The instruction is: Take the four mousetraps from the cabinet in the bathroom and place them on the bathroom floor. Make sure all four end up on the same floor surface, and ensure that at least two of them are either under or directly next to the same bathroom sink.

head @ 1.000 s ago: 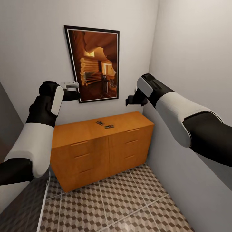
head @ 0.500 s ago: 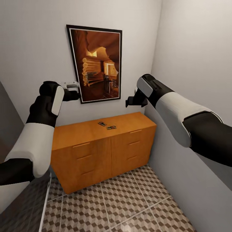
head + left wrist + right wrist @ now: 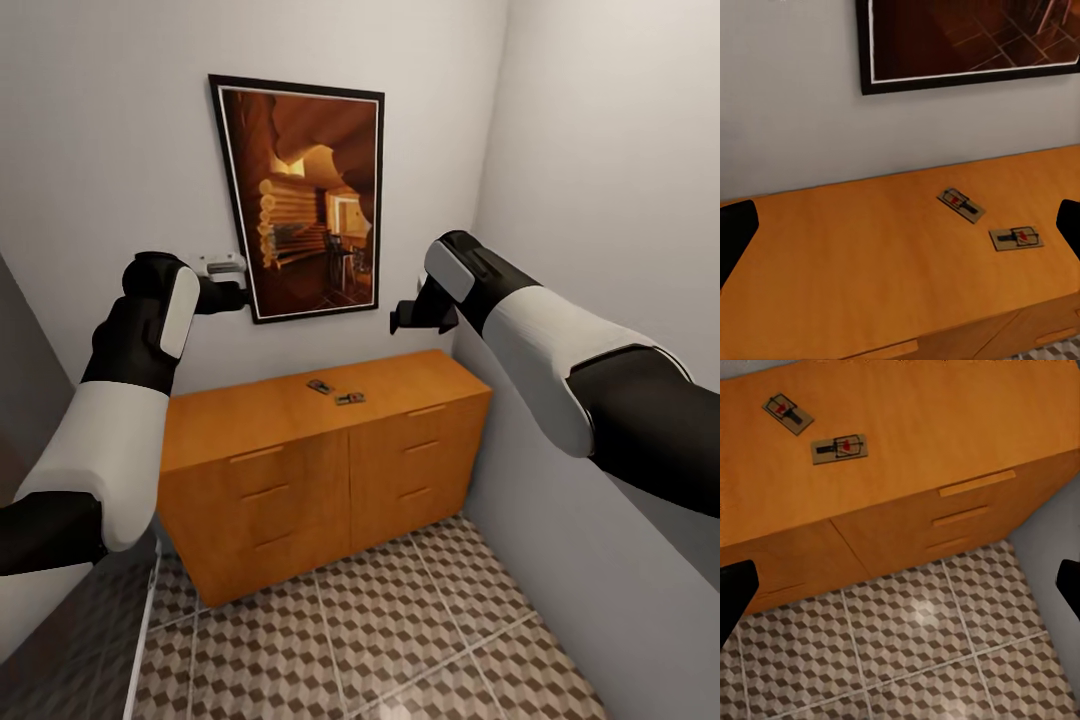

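Observation:
Two mousetraps [image 3: 320, 386] [image 3: 350, 398] lie side by side on the flat top of the orange-brown cabinet [image 3: 320, 470], near its back middle. The left wrist view shows the same pair [image 3: 961, 204] [image 3: 1016, 238] on the cabinet top [image 3: 855, 255]. In the right wrist view they are seen from above [image 3: 787, 412] [image 3: 839, 448]. My left gripper [image 3: 228, 282] hangs raised above the cabinet's left end, open and empty. High over the cabinet's right end, my right gripper [image 3: 404, 318] is also open and empty. The patterned bathroom floor [image 3: 350, 640] spreads in front of the cabinet.
The cabinet fills a narrow alcove, with a grey wall [image 3: 600, 220] tight against its right end. A framed picture [image 3: 305, 200] hangs on the back wall above it. A dark wall face [image 3: 30, 400] rises at the left. Slot-handled drawers [image 3: 976, 484] face the tiled floor.
The whole view has shifted: the cabinet and picture sit slightly further right and look a little larger, so the camera moved. Both arms hold the same pose.

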`<state>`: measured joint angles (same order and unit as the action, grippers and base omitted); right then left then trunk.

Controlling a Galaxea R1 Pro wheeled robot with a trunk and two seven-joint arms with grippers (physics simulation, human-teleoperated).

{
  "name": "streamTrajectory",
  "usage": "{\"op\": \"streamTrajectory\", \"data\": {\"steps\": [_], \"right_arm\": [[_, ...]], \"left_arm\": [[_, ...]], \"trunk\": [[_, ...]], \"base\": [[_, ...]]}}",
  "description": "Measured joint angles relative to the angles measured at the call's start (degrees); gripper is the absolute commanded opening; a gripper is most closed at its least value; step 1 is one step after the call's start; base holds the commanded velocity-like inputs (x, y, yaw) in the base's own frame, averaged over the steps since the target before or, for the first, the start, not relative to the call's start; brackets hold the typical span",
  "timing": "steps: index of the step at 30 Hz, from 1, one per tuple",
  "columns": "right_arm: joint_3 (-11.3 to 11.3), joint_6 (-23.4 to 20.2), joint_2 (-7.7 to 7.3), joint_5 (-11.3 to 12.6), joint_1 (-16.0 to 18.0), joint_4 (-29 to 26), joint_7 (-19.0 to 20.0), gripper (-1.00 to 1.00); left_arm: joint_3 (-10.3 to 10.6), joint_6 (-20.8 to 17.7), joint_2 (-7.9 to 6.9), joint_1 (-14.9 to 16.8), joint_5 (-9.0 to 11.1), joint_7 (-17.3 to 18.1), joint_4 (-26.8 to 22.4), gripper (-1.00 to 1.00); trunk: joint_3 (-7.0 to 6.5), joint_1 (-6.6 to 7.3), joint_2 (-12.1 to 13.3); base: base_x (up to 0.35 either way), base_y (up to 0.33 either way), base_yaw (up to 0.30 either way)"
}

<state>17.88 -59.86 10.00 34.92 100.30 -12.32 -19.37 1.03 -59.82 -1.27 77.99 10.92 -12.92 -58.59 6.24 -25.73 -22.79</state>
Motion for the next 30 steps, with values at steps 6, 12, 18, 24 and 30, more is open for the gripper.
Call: {"op": "streamTrajectory", "data": {"steps": [6, 12, 18, 24, 30], "right_arm": [[0.0, 0.0, 0.00, 0.0, 0.0, 0.4, 0.0, 1.00], [0.0, 0.0, 0.00, 0.0, 0.0, 0.8, 0.0, 1.00], [0.0, 0.0, 0.00, 0.0, 0.0, 1.2, 0.0, 1.00], [0.0, 0.0, 0.00, 0.0, 0.0, 1.8, 0.0, 1.00], [0.0, 0.0, 0.00, 0.0, 0.0, 2.2, 0.0, 1.00]], "left_arm": [[0.0, 0.0, 0.04, 0.0, 0.0, 0.0, 0.0, 1.00], [0.0, 0.0, 0.07, 0.0, 0.0, 0.0, 0.0, 1.00], [0.0, 0.0, 0.09, 0.0, 0.0, 0.0, 0.1, 1.00], [0.0, 0.0, 0.15, 0.0, 0.0, 0.0, 0.4, 1.00], [0.0, 0.0, 0.16, 0.0, 0.0, 0.0, 0.6, 1.00]], "trunk": [[0.00, -0.01, 0.0], [0.00, -0.01, 0.0], [0.00, -0.01, 0.0], [0.00, -0.02, 0.0], [0.00, -0.02, 0.0]], "base": [[0.119, 0.083, 0.000], [0.049, 0.033, 0.000], [0.020, 0.014, 0.000], [0.007, 0.005, 0.000], [0.003, 0.002, 0.000]]}}
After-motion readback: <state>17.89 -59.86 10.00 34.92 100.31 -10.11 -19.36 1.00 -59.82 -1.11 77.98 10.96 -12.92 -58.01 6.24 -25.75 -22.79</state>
